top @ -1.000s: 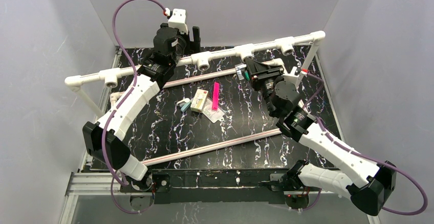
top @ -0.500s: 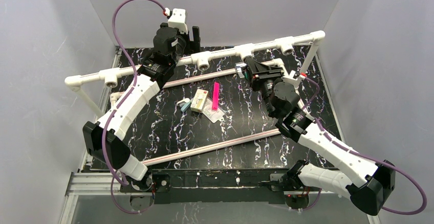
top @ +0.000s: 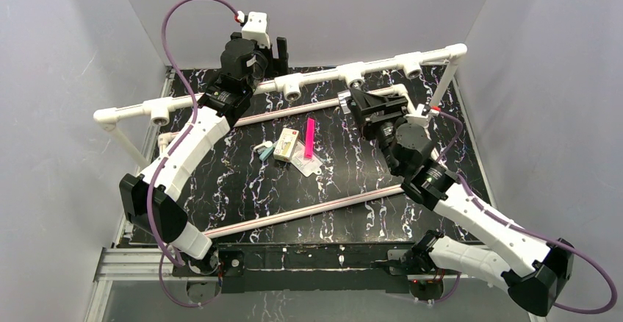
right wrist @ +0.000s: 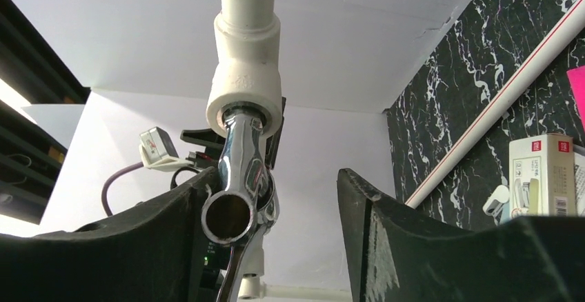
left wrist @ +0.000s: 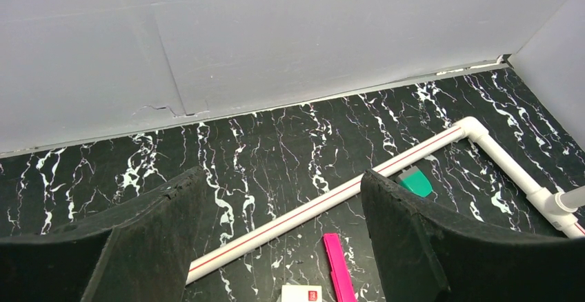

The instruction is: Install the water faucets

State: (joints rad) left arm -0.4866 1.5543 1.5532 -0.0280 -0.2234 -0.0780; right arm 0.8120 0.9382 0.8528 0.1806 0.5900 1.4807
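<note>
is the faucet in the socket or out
In: the faucet sits with its end inside the white socket; the right gripper is open around it.

The raised white pipe rail (top: 323, 79) bars the far part of the table (top: 242, 182) from side to side; a gripper can pass over it or beneath it. Below one tee socket (right wrist: 245, 74) the faucet (right wrist: 243, 157) juts between the parted fingers of the right gripper (right wrist: 276, 172), close against the left one, with open room on its right. The left gripper (left wrist: 283, 173) has nothing between its spread fingers; below it a low pipe (left wrist: 331, 198) crosses slantwise, a green piece (left wrist: 417, 182) just beside it. A box (top: 286, 144) and a pink strip (top: 309, 138) clutter mid-table.
</note>
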